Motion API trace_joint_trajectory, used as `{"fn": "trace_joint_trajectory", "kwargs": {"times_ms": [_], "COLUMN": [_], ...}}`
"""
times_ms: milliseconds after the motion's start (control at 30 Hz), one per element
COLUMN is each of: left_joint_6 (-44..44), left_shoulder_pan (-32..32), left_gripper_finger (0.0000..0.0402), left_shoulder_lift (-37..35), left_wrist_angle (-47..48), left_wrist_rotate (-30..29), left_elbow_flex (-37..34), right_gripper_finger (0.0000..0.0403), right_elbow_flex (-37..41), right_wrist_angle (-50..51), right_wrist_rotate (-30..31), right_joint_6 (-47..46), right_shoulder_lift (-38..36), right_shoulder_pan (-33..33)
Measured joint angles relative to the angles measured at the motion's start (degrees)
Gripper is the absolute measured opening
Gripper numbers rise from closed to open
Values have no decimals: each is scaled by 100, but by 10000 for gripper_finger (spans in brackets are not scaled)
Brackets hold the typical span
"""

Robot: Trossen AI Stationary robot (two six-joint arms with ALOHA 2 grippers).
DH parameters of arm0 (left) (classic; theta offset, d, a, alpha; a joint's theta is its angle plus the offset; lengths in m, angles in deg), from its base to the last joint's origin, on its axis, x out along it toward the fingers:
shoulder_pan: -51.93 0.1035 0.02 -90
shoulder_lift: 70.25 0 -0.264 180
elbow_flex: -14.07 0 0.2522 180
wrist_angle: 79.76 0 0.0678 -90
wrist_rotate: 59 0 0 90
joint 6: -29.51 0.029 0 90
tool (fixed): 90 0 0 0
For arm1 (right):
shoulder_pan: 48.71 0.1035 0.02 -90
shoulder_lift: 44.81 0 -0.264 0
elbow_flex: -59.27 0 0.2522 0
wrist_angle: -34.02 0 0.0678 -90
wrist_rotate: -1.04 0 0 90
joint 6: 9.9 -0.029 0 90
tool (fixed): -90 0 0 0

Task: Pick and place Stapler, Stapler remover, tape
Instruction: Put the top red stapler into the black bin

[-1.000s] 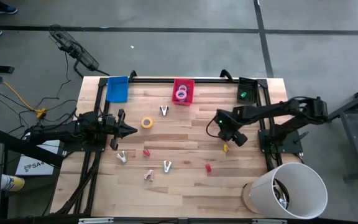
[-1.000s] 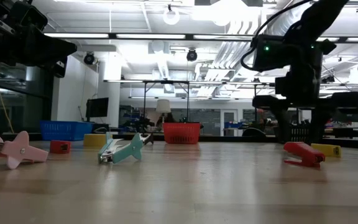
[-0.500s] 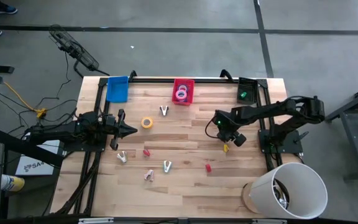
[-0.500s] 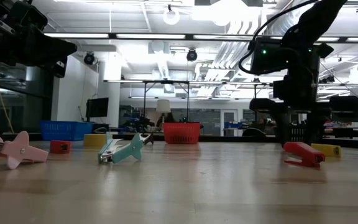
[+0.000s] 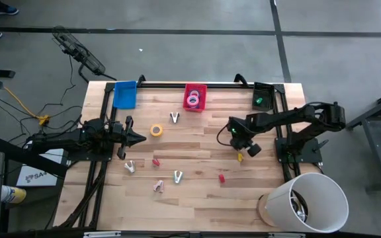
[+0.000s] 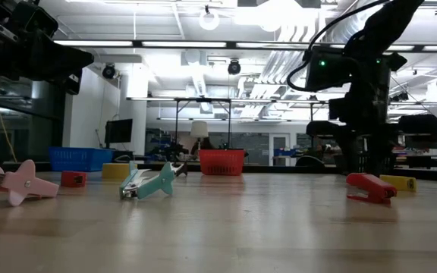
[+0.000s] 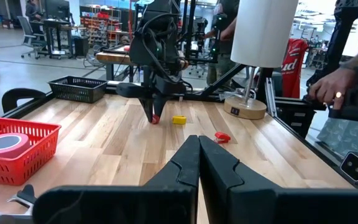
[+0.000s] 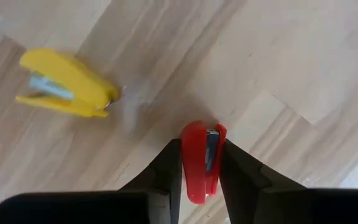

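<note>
White lamp (image 5: 313, 198), blue bin (image 5: 125, 94)

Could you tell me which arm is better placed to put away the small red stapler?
Right. The right gripper is shut on the red stapler; the left gripper waits shut, far across the table.

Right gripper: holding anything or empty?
Holding. The right gripper is shut on a red stapler; its fingers press both sides.

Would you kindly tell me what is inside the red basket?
The red basket holds pink tape; a blue roll peeks beside it. Anything beneath them is covered.
</note>
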Motion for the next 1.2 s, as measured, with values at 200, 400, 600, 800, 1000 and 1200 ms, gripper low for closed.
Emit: {"fn": "trace_joint_trajectory", "kwargs": {"times_ms": [200, 400, 600, 800, 1000, 1200], "left_joint_6": [0, 0, 0, 0, 0, 0], "left_shoulder_pan": [1, -1, 1, 0, 1, 1], "left_gripper_finger": [1, 1, 1, 1, 1, 1], "left_shoulder_lift": [-2, 0, 0, -2, 0, -1], "left_wrist_angle": [1, 1, 1, 1, 1, 1], "left_wrist_rotate": [-1, 0, -1, 0, 0, 1], "left_elbow_flex": [1, 1, 1, 1, -1, 1], "right_gripper_finger": [80, 74, 76, 76, 77, 77], "right_elbow_flex": [-83, -331, -705, -1035, -1046, -1027], "right_wrist_angle": [-213, -220, -246, -251, -219, -136], "right_wrist_rotate": [322, 360, 579, 888, 1544, 2070], "right_joint_6": [-1769, -3566, -5363, -7017, -8881, -9981], "right_shoulder_lift": [-2, -2, -7, -9, -9, -11], "right_shoulder_pan": [-49, -269, -641, -1096, -1485, -1755]}}
